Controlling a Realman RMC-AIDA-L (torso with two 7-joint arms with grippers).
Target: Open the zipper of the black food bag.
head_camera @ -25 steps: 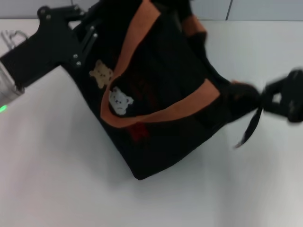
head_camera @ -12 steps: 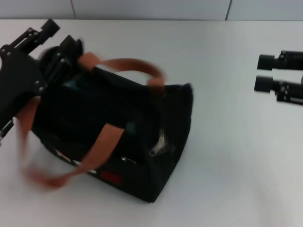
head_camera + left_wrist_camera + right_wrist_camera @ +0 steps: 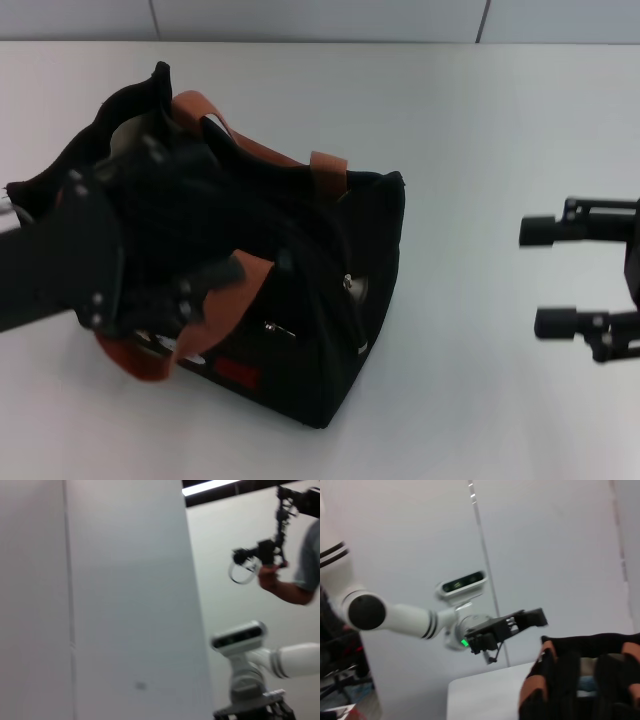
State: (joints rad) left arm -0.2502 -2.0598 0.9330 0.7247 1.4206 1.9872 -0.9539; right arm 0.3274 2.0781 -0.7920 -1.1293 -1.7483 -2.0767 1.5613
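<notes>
zipper (image 3: pixel 352 300) ran down the near corner of the black food bag (image 3: pixel 300 340), and its small silver pull tab showed pale against the fabric there. the bag stood on the white table (image 3: pixel 470 150), towards my left side, its top gaping and the pale lining visible at the back rim. one orange-brown handle (image 3: pixel 300 160) lay across the top; the other (image 3: pixel 215 310) hung down the front face above the red label (image 3: pixel 235 375). my left gripper (image 3: pixel 160 300) was over the bag's left end, against the fabric, and i could not tell how its fingers stood. my right gripper (image 3: pixel 545 277) hovered well apart from the bag on the right, its two fingers spread wide and holding nothing.
</notes>
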